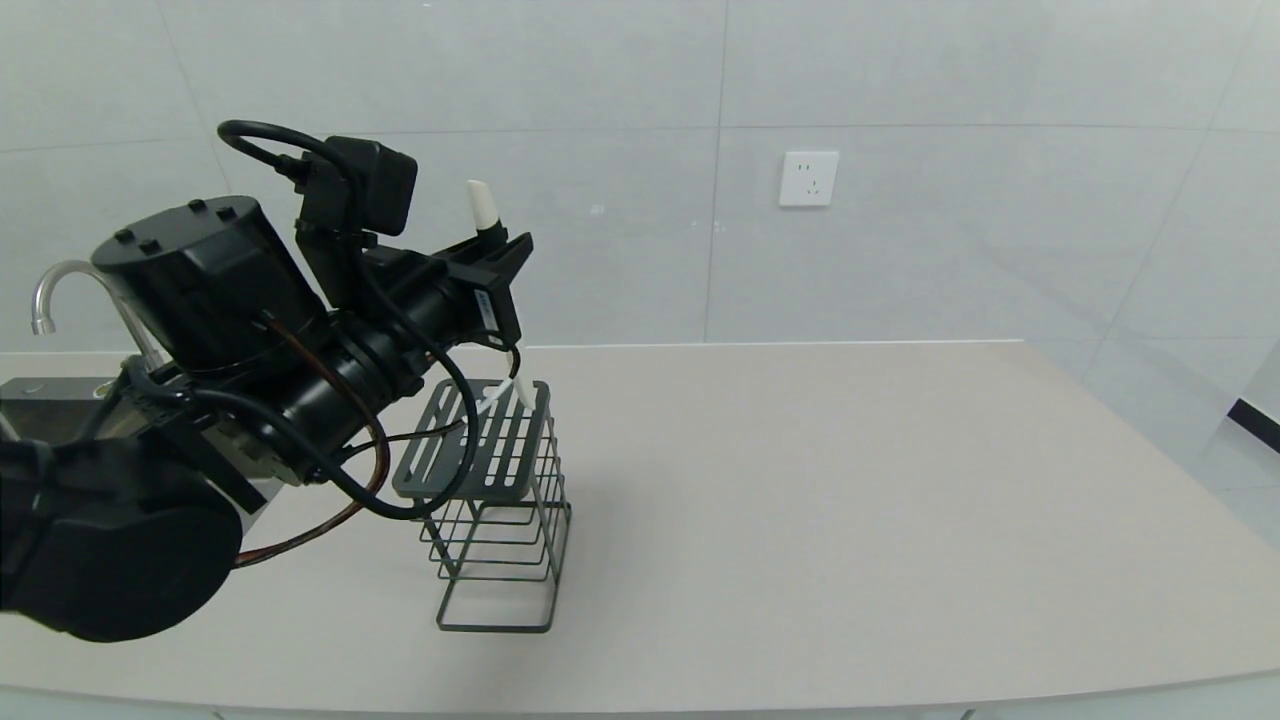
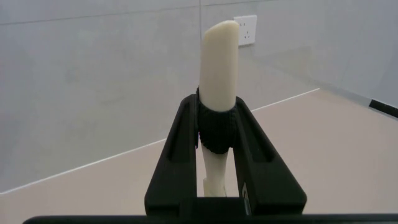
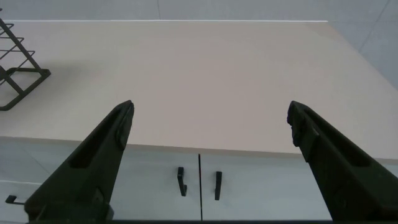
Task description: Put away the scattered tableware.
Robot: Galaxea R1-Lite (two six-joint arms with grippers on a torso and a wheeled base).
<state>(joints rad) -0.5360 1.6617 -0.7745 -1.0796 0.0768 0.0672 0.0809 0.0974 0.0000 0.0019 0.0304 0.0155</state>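
I am gripping a white utensil (image 1: 481, 205) (image 2: 219, 62) in my left gripper (image 1: 497, 258) (image 2: 217, 134), with the fingers pressing on its shaft from both sides. I am holding it nearly upright above the wire rack (image 1: 500, 480) (image 3: 15, 74), its blunt end pointing up. Its lower tip is reaching the rack's slotted top, though I cannot tell whether it is inside a slot. The rack is standing on the counter (image 1: 850, 480), near a faucet (image 1: 60, 285). My right gripper (image 3: 211, 118) is hanging spread wide with nothing in it, over the counter's front edge, well apart from the rack.
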